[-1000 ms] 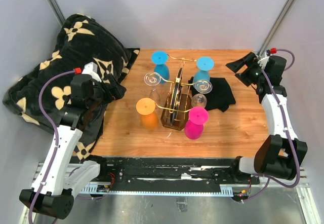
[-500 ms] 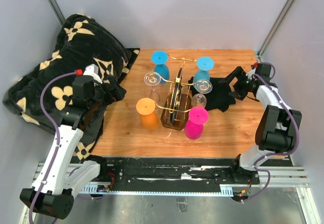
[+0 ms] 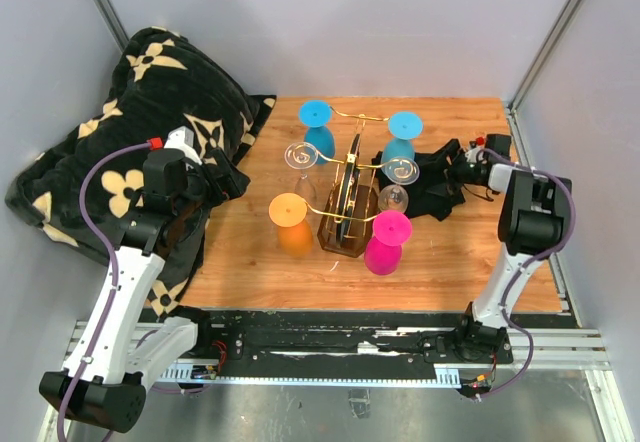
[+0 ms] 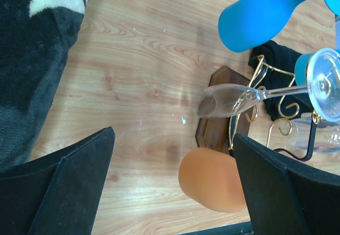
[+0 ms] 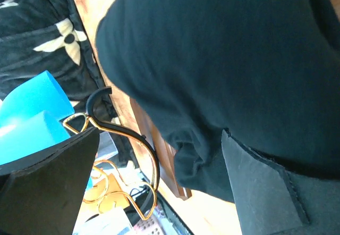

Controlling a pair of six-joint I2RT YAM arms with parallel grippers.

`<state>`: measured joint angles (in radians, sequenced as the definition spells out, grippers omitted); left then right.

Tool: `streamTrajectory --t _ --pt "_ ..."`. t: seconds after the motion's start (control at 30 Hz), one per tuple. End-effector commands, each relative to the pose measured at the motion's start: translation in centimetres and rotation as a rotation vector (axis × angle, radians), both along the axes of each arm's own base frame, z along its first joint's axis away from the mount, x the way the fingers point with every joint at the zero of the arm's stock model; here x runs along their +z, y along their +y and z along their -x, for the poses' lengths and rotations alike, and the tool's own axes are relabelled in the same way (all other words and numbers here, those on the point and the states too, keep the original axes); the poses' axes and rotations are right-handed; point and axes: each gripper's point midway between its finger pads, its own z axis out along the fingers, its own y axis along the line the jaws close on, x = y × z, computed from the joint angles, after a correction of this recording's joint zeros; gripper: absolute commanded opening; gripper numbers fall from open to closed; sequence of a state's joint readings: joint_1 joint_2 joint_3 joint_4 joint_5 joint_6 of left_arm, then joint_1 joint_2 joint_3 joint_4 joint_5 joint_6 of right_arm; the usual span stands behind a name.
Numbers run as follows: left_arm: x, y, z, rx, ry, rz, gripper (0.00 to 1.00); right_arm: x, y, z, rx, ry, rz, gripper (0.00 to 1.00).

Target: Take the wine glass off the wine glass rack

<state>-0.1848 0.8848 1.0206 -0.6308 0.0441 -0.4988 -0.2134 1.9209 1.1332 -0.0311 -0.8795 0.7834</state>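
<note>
Though spread wide, holds nothing in the left gripper (image 4: pixel 174 134); puts the clear wine glass (image 4: pixel 228 101) straight ahead, hung bowl-down, stem upright, on the wine glass rack (image 3: pixel 348 190); beyond, shows the right gripper (image 5: pixel 160 132) spread, empty, over black cloth (image 5: pixel 239 59)

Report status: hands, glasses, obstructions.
Left hand open, facing clear glass. Right hand open, low over black cloth. No glass off the rack yet.

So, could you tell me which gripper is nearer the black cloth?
Right. The right gripper is over the black cloth; the left gripper is across the wine glass rack, by the blanket.
</note>
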Motion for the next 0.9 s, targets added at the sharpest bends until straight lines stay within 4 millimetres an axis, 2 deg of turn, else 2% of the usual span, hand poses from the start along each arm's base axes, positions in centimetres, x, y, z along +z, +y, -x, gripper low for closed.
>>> streamTrajectory --t 0.0,0.07,0.13,0.2,0.27,0.3,0.33,0.37,0.4,0.47,0.53,0.6,0.67,0.87 --pt "0.9 -0.3 0.0 -0.008 -0.029 0.014 1.00 0.1 1.4 -2.5 0.066 0.016 0.009 0.99" --pt "1.0 -0.2 0.1 -0.007 -0.026 0.011 1.00 -1.4 -1.8 -2.7 0.015 0.102 0.190 0.98" --pt "1.3 0.0 0.3 -0.004 -0.031 0.004 1.00 -1.8 -6.1 -2.7 -0.078 0.173 0.380 0.98" --pt "1.6 0.1 0.4 0.002 -0.037 -0.001 1.00 -1.1 -10.7 -2.8 -0.169 0.218 0.560 0.99" --pt "2.0 0.1 0.5 0.000 -0.044 0.004 1.00 0.5 -15.2 -2.5 -0.248 0.250 0.755 0.99" --pt "2.1 0.0 0.5 -0.004 -0.045 0.010 1.00 1.6 -16.8 -2.3 -0.278 0.258 0.842 0.98" --pt "2.2 -0.1 0.5 -0.008 -0.047 0.015 1.00 2.7 -17.4 -2.3 -0.286 0.242 0.885 0.99" --pt "2.1 -0.2 0.5 -0.010 -0.047 0.018 1.00 4.3 -17.1 -2.5 -0.286 0.191 0.881 0.99" --pt "2.0 -0.2 0.4 -0.010 -0.046 0.019 1.00 5.5 -15.9 -2.8 -0.267 0.126 0.847 0.98" --pt "1.5 -0.2 0.3 -0.008 -0.036 0.017 1.00 7.1 -12.6 -2.9 -0.208 0.003 0.731 0.98" --pt "1.2 -0.3 0.3 -0.012 -0.025 0.018 1.00 7.3 -8.8 -2.6 -0.105 -0.102 0.563 0.99" --pt "1.1 -0.4 0.3 -0.014 -0.020 0.021 0.99 6.7 -5.7 -2.2 0.002 -0.145 0.409 0.99" --pt "1.3 -0.4 0.2 -0.014 -0.025 0.021 1.00 6.2 -2.9 -1.8 0.031 -0.099 0.223 0.99" --pt "1.8 -0.3 0.1 -0.009 -0.032 0.019 1.00 4.9 1.8 -2.5 0.139 -0.113 0.029 0.98"
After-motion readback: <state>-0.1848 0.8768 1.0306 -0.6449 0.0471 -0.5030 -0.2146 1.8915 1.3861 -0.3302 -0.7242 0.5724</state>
